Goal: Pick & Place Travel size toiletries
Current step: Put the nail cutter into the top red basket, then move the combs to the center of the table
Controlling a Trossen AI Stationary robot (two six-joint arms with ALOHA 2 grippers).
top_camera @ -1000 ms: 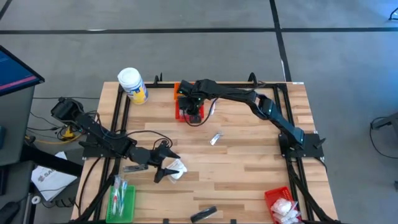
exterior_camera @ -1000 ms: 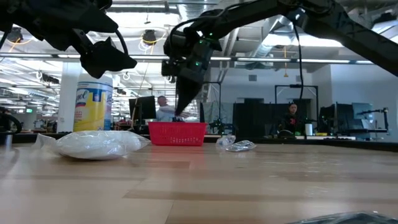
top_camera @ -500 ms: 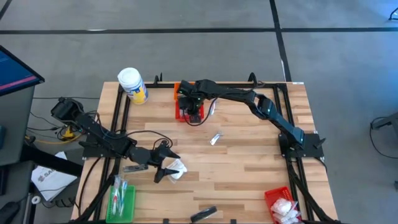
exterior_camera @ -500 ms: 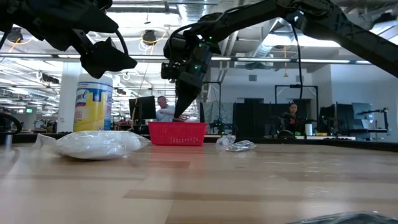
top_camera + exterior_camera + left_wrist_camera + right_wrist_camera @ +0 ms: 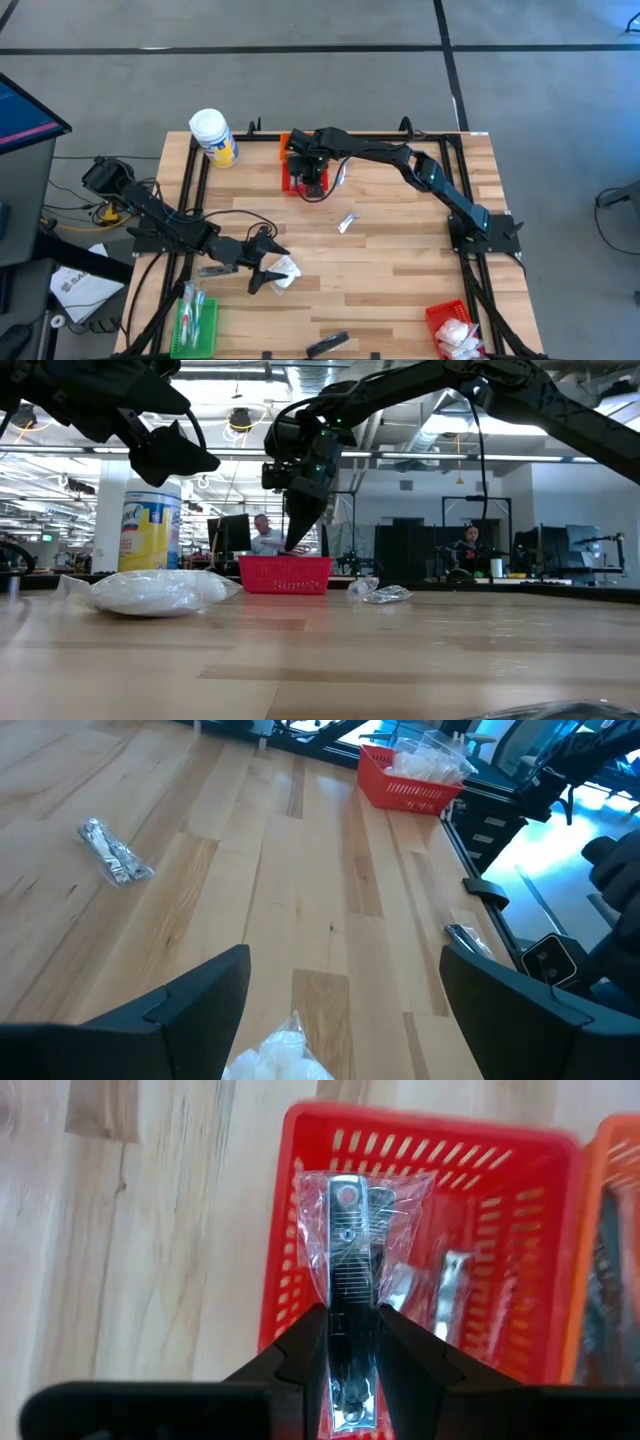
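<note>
Clear plastic wraps the slim metal piece that my right gripper pinches between its fingers, directly above the red basket at the far edge of the bench. Two more wrapped metal pieces lie inside that basket. An orange basket stands touching it, with dark items inside that I cannot identify.

A metal piece in clear plastic wrap lies near the middle of the bench, well apart from both grippers. A white packet lies toward the near left part of the bench. My left gripper hovers above that packet with its fingers spread wide, holding nothing.

A dark slim tube lies at the near edge. At the near left corner a green basket holds thin clear sticks. At the near right corner a second red basket holds white packets.

A white jar with a yellow label stands at the far left corner. Beyond the bench, in the low view, two people are seated in the room.
</note>
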